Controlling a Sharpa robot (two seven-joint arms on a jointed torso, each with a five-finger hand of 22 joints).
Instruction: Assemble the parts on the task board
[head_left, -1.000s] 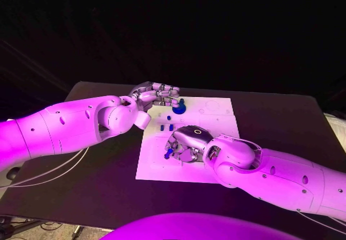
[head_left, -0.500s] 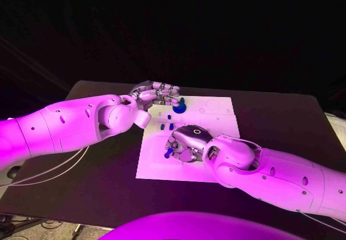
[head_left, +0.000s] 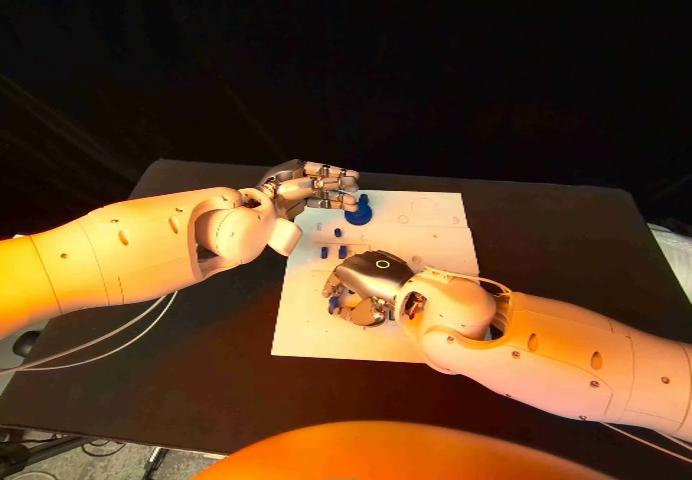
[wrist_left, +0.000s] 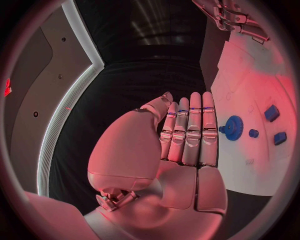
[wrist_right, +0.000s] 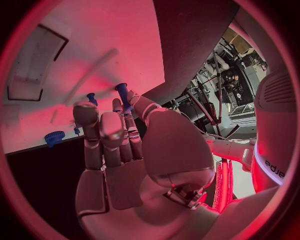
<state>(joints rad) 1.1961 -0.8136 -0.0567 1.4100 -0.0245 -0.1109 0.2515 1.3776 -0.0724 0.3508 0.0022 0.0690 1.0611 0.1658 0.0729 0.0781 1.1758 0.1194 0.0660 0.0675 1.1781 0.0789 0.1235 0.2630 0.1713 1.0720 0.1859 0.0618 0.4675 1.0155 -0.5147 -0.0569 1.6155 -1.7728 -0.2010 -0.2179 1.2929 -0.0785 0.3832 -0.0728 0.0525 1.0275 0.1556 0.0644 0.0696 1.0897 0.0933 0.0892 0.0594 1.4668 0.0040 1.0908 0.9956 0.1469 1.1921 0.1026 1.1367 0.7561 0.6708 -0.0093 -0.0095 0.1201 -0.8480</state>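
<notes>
The left hand (head_left: 306, 188) sits at the far left corner of the white task board (head_left: 433, 235), its fingers straight and pressed side by side with nothing in them, their tips just beside the blue gear (head_left: 359, 212) that stands on the board; in the left wrist view the same flat hand (wrist_left: 187, 135) lies next to that gear (wrist_left: 234, 127), apart from it by a sliver; it is best kept where it is as a steadying hand, clear of the working arm. Just past the gear, toward the board's middle, lie small blue blocks (head_left: 333, 238), flat on the plate and well apart from one another; the left wrist view shows two blocks (wrist_left: 271, 112) and a small round stud (wrist_left: 253, 133) between them and the gear. Further right, the right hand (head_left: 364, 290) hovers over the board's near half, fingers curled in, opening, with a blue peg (wrist_right: 122, 92) just beyond thumb and fingers, as the right wrist view shows; the peg stands upright on the board.

To seat it well, I judge the wrist should keep the peg square to the plate, line it over its hole before lowering, and press gently; which hole is meant I cannot tell. The board is the only holder here; it carries the gear, the blocks, the stud and the peg.
</notes>
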